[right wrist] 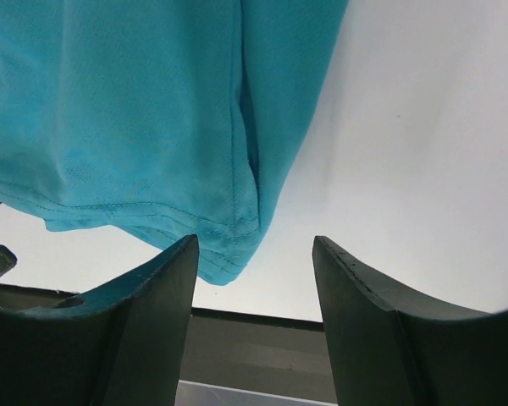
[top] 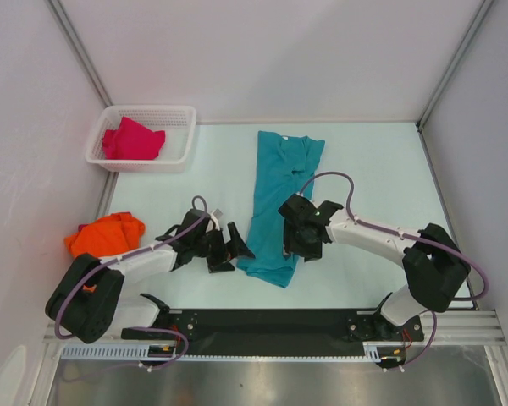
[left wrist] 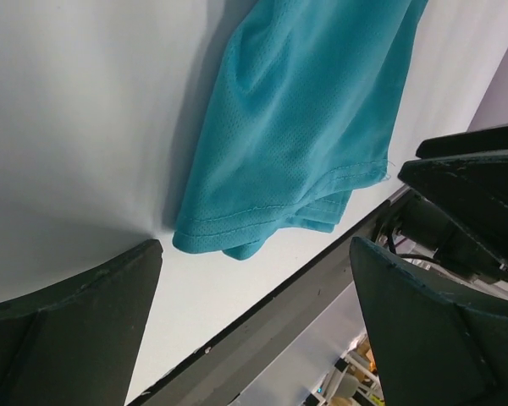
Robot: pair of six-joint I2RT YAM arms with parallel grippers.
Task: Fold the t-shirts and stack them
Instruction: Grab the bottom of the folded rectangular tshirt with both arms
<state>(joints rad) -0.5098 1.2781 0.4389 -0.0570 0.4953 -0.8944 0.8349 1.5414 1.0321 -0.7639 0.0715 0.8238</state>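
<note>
The teal t-shirt (top: pixel 281 199) is lying mid-table as a long strip, seemingly halved lengthwise, with its hem towards me. I am hovering both hands at that hem. The left gripper (left wrist: pixel 254 247) is gaping wide beside one corner and the right gripper (right wrist: pixel 254 244) is spread over the other, neither holding cloth. I judge the crosswise fold comes next, which calls for pinching both corners together. The orange t-shirt (top: pixel 106 234) is waiting at the left edge, and the magenta t-shirt (top: pixel 134 140) is sitting in the basket (top: pixel 186 112).
</note>
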